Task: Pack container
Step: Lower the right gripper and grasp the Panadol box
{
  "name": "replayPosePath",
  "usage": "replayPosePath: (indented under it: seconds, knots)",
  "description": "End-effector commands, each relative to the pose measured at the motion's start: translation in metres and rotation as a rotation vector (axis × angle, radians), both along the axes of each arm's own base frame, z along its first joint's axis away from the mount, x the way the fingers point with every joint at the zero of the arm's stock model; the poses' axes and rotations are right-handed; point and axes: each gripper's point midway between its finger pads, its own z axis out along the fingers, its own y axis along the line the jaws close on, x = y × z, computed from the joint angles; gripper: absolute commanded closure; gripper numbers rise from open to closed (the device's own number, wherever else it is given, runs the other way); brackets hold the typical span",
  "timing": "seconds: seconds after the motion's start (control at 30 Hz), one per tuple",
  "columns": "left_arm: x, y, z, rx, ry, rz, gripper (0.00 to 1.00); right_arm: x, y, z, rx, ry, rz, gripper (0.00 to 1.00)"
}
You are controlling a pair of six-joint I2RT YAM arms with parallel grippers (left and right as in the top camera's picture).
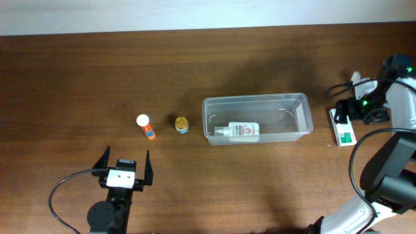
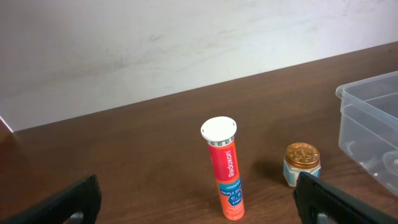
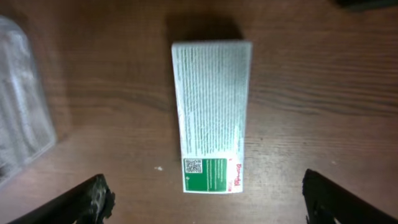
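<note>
Right, the container (image 1: 255, 98) sits on the table (image 1: 65, 78) a little right of centre, its long side running left to right. A small white bottle (image 1: 239, 130) lies on its side inside, against the near wall; I can't read its label from overhead.

Just left of the tub stands a little gold-lidded jar (image 1: 181, 123), and further left an orange tube (image 1: 147, 128) with a white cap, standing upright in the left wrist view (image 2: 227, 180), apart from the jar (image 2: 302, 163). The tub's corner (image 2: 367, 90) shows at that view's right edge.

My left gripper (image 1: 127, 156) hovers nearer me than the tube, its fingers spread wide and holding nothing.

Off the tub's right end lies a white and green box (image 1: 344, 128), flat on the wood. My right gripper (image 3: 204, 186) hangs over it with fingers (image 3: 93, 196) released, one on either side of the box (image 3: 211, 112), probably clear of it, though the wrist view is dim.
</note>
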Motion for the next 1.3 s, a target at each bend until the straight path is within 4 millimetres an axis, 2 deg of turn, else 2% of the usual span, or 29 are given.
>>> replayPosePath:
  seconds: [0.0, 0.33, 0.4, 0.53, 0.73, 0.83, 0.9, 0.93, 1.0, 1.17, 1.27]
  knots:
    - [0.000, 0.002, -0.002, 0.016, 0.003, 0.009, 0.01, -0.011, -0.007, -0.017, -0.052, 0.033, 0.036, 0.07]
    - [0.000, 0.002, -0.002, 0.016, 0.003, 0.009, 0.01, -0.010, -0.008, -0.049, -0.040, 0.060, 0.043, 0.00]
    - [0.000, 0.002, -0.002, 0.016, 0.003, 0.009, 0.01, -0.011, -0.003, -0.063, -0.002, 0.084, 0.046, 0.00]
    - [0.000, 0.002, -0.002, 0.016, 0.003, 0.009, 0.01, -0.013, 0.000, -0.079, 0.023, 0.114, 0.048, 0.00]
    - [0.000, 0.002, -0.002, 0.016, 0.003, 0.009, 0.01, -0.008, 0.003, -0.084, 0.041, 0.095, 0.049, 0.03]
    - [0.000, 0.002, -0.002, 0.016, 0.003, 0.009, 0.01, -0.007, 0.002, -0.084, 0.040, 0.092, 0.049, 0.09]
    - [0.000, 0.002, -0.002, 0.016, 0.003, 0.009, 0.01, -0.007, 0.002, -0.084, 0.039, 0.091, 0.048, 0.19]
    - [0.000, 0.002, -0.002, 0.016, 0.003, 0.009, 0.01, -0.006, 0.002, -0.084, 0.038, 0.089, 0.048, 0.37]
    - [0.000, 0.002, -0.002, 0.016, 0.003, 0.009, 0.01, -0.006, 0.002, -0.084, 0.038, 0.090, 0.043, 0.52]
    - [0.000, 0.002, -0.002, 0.016, 0.003, 0.009, 0.01, -0.006, 0.002, -0.079, 0.043, 0.097, 0.012, 0.54]
    - [0.000, 0.002, -0.002, 0.016, 0.003, 0.009, 0.01, -0.002, 0.000, -0.069, 0.043, 0.097, -0.015, 0.64]
